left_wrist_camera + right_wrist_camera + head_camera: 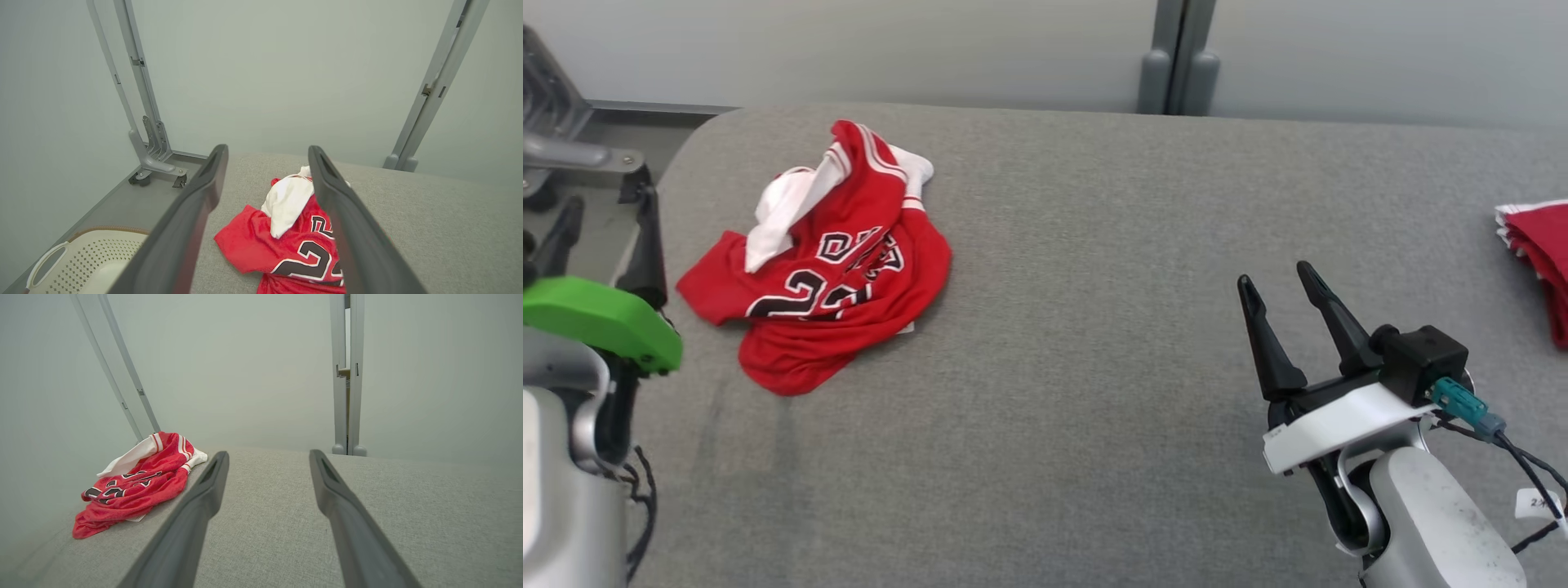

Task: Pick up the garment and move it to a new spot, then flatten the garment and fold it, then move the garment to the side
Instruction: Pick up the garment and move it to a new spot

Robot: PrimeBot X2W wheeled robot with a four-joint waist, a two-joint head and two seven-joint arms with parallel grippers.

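Nothing done yet: jersey (817, 269) lies crumpled on my bench (1094, 367), both jaws released; I've every step left.

Grey fabric counter (1094, 367) against a plain pale wall (931, 41).
Grey metal posts (1178, 65) stand behind the far edge; a cream perforated basket (81, 261) sits low beside one end.

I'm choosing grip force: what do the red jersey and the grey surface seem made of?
Red jersey: likely a thin synthetic knit, going by its slight sheen and soft crumpled folds. Grey surface: seemingly woven upholstery fabric, matte, with a fine visible weave.
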